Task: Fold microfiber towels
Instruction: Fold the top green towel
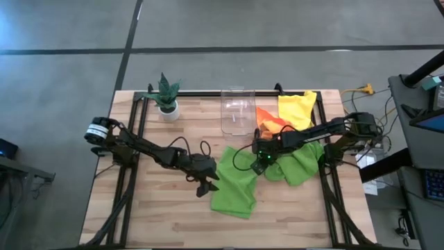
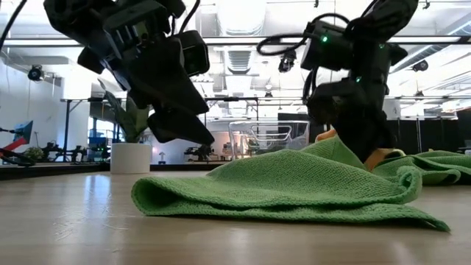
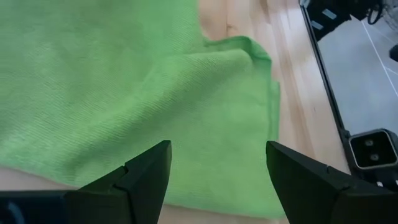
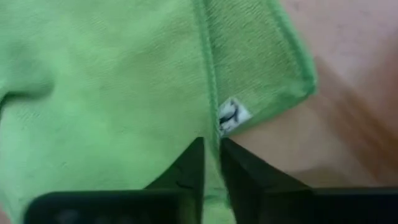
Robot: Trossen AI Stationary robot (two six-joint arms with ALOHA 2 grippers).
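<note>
The bench (image 1: pixel 159 215) carries a loose spread of cloths in its right half. Largest is the front lime green towel (image 1: pixel 236 182), lying crumpled near the bench's middle with one side doubled over. A second lime green towel (image 1: pixel 298 165) lies bunched just to its right. Behind them, an orange towel (image 1: pixel 269 119) and a yellow towel (image 1: pixel 297 108) sit near the far edge, beside a clear plastic bin (image 1: pixel 234 110). A small potted plant (image 1: pixel 166 97) stands at the far left corner.

The step in hand looks like the first grasp for a fold on the front lime green towel. The right end effector (image 4: pixel 210 163) is down at the towel's far edge, its fingers pressed together and pinching the hem beside a small white label (image 4: pixel 231 116). The left end effector (image 3: pixel 216 177) hovers over the same towel's near left part with its fingers spread wide and nothing between them.

The next move probably calls for the left arm to come down and take a matching corner. The two arms could then lift and stretch the cloth flat before laying one half over the other.

Several things are hard to read. The towel's doubled-over side hides its own corners, so which edge is pinched is uncertain. The right arm covers where the two green towels meet. The orange towel is partly tucked under the yellow one and beside the bin.
</note>
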